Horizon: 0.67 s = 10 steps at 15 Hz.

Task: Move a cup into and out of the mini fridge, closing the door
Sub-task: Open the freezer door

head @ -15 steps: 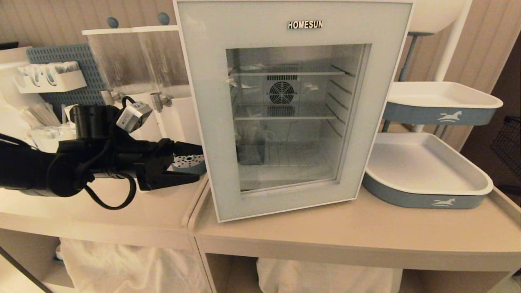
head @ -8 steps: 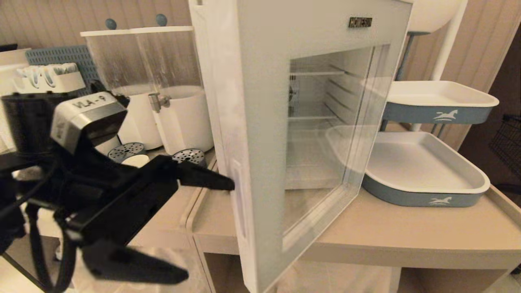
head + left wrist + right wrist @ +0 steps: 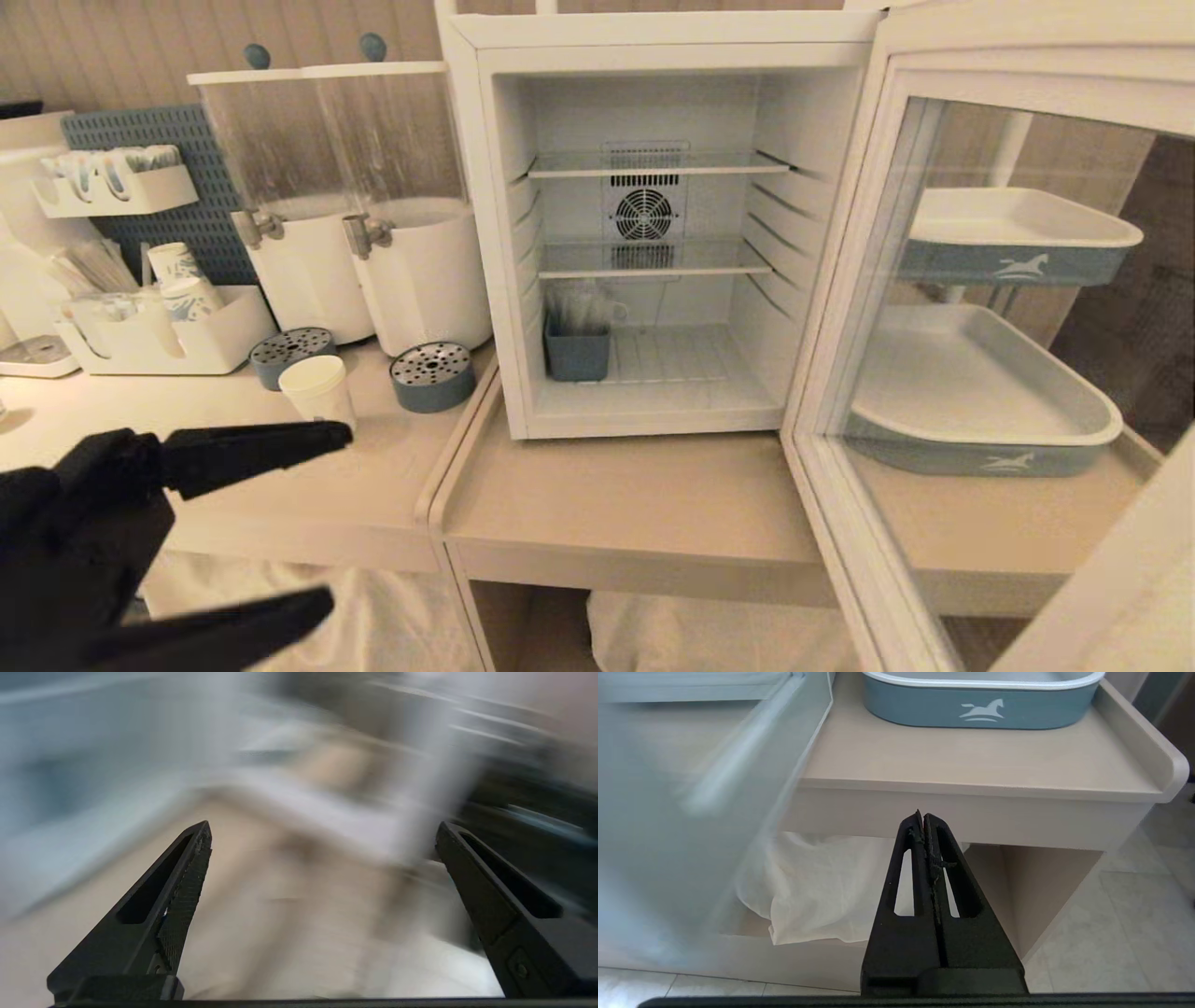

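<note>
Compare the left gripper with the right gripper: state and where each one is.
The left gripper has its jaws spread wide with nothing between them; the right gripper is pressed shut, also empty. The left gripper hangs in front of the counter holding the cup, low on the left of the head view; the right gripper sits below the counter edge near the blue tray, outside the head view. Both are black with tapered fingers.

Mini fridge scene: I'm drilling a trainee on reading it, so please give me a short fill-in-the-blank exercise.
1. The door of the mini fridge stands ____.
2. The cup stands on the counter, ____ the fridge.
3. The left gripper has its jaws ____ and holds nothing.
4. The small blue bin sits on the fridge's ____ level.

Missing words: open; outside; open; bottom
</note>
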Tool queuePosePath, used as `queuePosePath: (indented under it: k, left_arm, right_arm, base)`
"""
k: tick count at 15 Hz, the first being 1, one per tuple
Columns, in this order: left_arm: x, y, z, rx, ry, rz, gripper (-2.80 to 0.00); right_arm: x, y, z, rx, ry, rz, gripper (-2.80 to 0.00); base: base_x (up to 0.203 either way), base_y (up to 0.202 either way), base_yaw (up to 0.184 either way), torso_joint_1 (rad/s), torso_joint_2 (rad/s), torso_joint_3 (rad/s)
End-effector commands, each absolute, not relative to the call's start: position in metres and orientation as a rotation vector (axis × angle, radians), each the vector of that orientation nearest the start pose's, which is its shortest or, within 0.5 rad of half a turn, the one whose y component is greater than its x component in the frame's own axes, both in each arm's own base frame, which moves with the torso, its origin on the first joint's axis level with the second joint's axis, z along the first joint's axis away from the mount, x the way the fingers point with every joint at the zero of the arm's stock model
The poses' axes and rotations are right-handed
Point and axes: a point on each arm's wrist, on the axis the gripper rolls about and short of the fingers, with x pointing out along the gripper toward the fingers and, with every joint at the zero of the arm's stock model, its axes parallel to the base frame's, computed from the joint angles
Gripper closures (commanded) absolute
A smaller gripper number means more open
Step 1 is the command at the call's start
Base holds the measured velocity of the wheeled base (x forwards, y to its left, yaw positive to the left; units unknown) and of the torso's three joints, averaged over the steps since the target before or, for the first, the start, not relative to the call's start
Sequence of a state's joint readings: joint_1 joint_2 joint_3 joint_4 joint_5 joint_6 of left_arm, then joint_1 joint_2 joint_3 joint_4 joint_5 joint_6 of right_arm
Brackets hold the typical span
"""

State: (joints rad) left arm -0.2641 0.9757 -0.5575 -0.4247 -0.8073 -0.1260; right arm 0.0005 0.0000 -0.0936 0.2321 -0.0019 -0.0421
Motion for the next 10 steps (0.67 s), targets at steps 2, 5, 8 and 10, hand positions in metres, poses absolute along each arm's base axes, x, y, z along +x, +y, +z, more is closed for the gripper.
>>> queuePosePath:
  k: [2, 5, 8, 10]
  left_arm:
    - [0.103, -0.007, 0.238, -0.089, 0.018, -0.446, -2.8]
    - [0.081, 0.018, 0.229, 0.002, 0.018, -0.003, 0.0]
    - [0.027, 0.008, 0.227, 0.082, -0.082, 0.252, 0.0]
    - [-0.012, -0.009, 0.216, 0.099, -0.129, 0.308, 0.0]
  right_arm:
    - [-0.032, 0.0, 0.077, -0.043, 0.14, 0.001, 0.0]
    - [-0.032, 0.0, 0.077, -0.043, 0.14, 0.001, 0.0]
    - [-0.032, 0.0, 0.077, -0.043, 0.14, 0.001, 0.0]
    - [-0.032, 0.0, 0.077, -0.043, 0.14, 0.001, 0.0]
  base:
    - [0.0, 0.0, 0.0, 0.0, 0.0, 0.0]
    - [0.0, 0.0, 0.0, 0.0, 0.0, 0.0]
    - [0.0, 0.0, 0.0, 0.0, 0.0, 0.0]
    - [0.0, 0.0, 0.0, 0.0, 0.0, 0.0]
